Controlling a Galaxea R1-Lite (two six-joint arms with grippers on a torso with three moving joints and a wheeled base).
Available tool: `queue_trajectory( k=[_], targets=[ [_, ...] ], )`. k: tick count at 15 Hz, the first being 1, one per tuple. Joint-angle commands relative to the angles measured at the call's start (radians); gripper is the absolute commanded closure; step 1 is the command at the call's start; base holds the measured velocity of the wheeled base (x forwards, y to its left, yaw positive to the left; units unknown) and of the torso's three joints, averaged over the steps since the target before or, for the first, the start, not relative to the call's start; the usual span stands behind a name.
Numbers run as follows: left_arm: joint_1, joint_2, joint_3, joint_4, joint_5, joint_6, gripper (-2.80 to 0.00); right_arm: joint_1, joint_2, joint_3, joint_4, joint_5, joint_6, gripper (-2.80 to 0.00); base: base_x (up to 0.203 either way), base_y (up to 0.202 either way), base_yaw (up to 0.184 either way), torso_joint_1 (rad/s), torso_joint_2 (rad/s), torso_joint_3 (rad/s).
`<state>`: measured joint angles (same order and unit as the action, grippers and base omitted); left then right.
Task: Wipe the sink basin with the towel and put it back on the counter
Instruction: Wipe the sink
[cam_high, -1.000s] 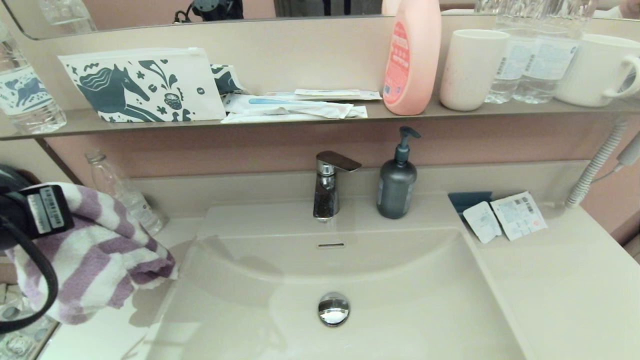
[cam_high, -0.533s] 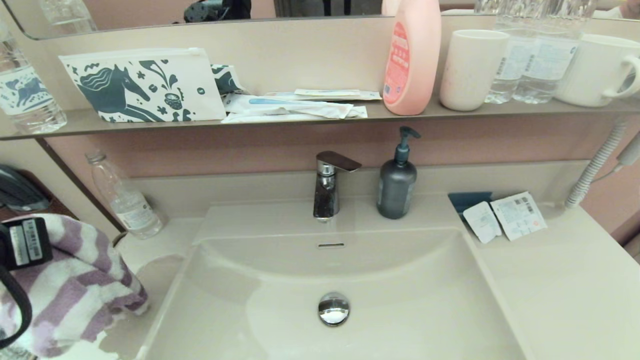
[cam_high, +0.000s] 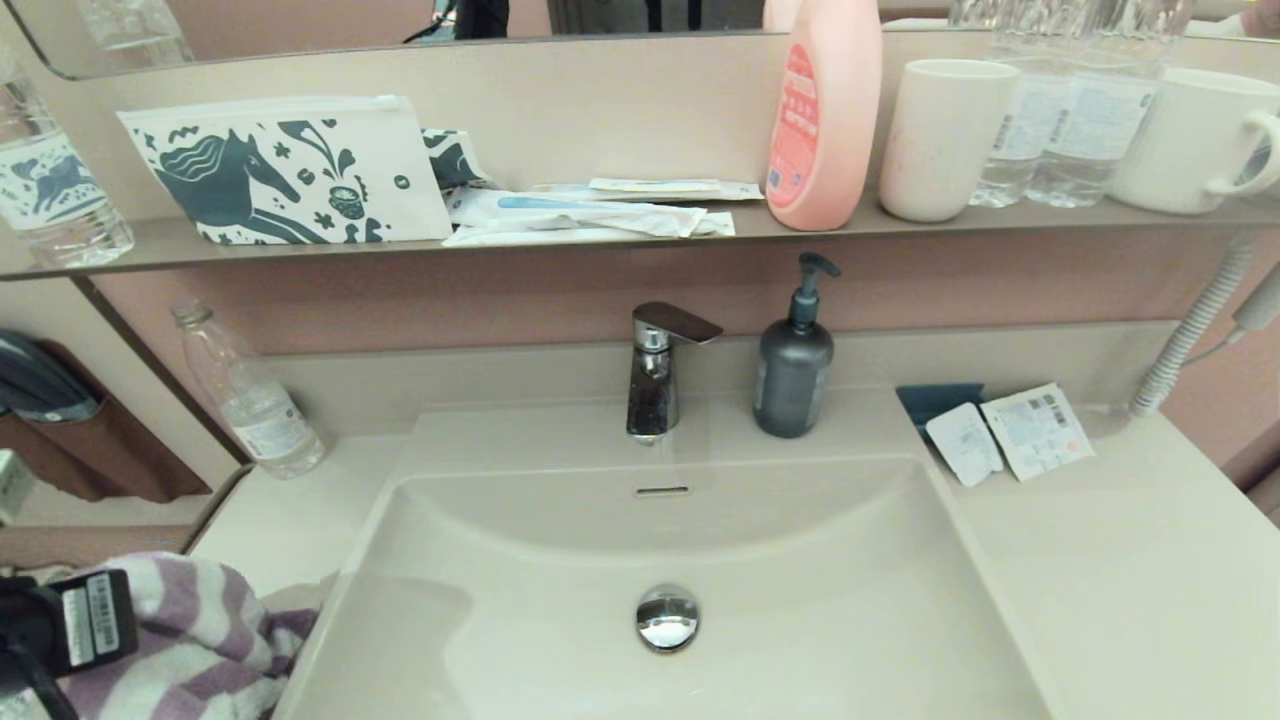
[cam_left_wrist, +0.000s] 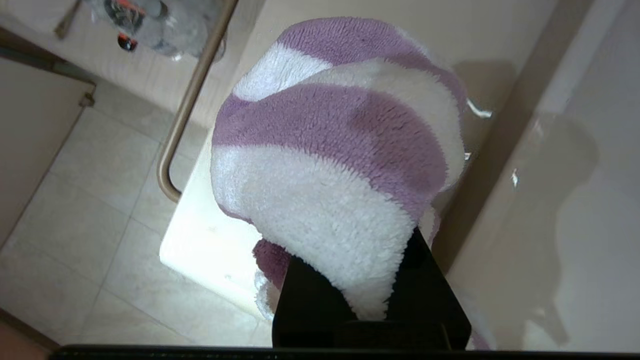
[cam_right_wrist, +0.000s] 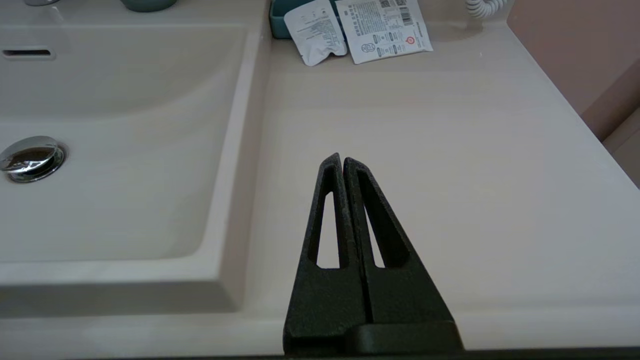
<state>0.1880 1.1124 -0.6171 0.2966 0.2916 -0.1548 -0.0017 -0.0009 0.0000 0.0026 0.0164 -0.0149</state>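
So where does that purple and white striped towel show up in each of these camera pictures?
Head view: the towel sits at the bottom left corner, bunched on the counter beside the sink basin.
Left wrist view: it fills the middle of the picture, its lower end pinched between the left gripper fingers.
Right wrist view: not in it.
Shared landmark: the sink basin's edge shows in all three views.

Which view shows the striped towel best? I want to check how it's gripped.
The left wrist view: the towel fills it, bunched, with the left end effector shut on its lower fold. The head view shows only part of the towel at its lower left corner, beside the sink basin. The right wrist view shows none.
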Motion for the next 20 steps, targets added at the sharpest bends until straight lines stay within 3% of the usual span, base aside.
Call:
queue_trajectory(
  k=[1,5,10,11,15,18,20],
  targets=[
    [0.005,-0.026,0.050,0.006,-0.020,-0.002,0.00,0.000,0.001,0.000,0.000,0.000,0.000,0.00,0.000,0.000,0.000,0.000,0.00,0.000],
    [0.005,0.003,0.132,-0.003,-0.115,-0.009,0.00,0.000,0.001,0.000,-0.001,0.000,0.000,0.00,0.000,0.000,0.000,0.000,0.00,0.000],
    [0.005,0.034,0.141,-0.005,-0.170,-0.034,0.00,0.000,0.001,0.000,0.000,0.000,0.000,0.00,0.000,0.000,0.000,0.000,0.00,0.000],
    [0.005,0.035,0.145,-0.004,-0.171,-0.034,-2.80,0.000,0.001,0.000,0.000,0.000,0.000,0.00,0.000,0.000,0.000,0.000,0.00,0.000],
    [0.000,-0.006,0.125,0.013,-0.168,-0.029,-2.80,0.000,0.001,0.000,0.000,0.000,0.000,0.00,0.000,0.000,0.000,0.000,0.00,0.000],
    [-0.027,-0.036,0.038,0.143,-0.169,-0.033,-2.80,0.000,0.001,0.000,0.000,0.000,0.000,0.00,0.000,0.000,0.000,0.000,0.00,0.000],
    [-0.029,-0.042,0.004,0.152,-0.168,-0.032,-2.80,0.000,0.001,0.000,0.000,0.000,0.000,0.00,0.000,0.000,0.000,0.000,0.00,0.000]
  ],
)
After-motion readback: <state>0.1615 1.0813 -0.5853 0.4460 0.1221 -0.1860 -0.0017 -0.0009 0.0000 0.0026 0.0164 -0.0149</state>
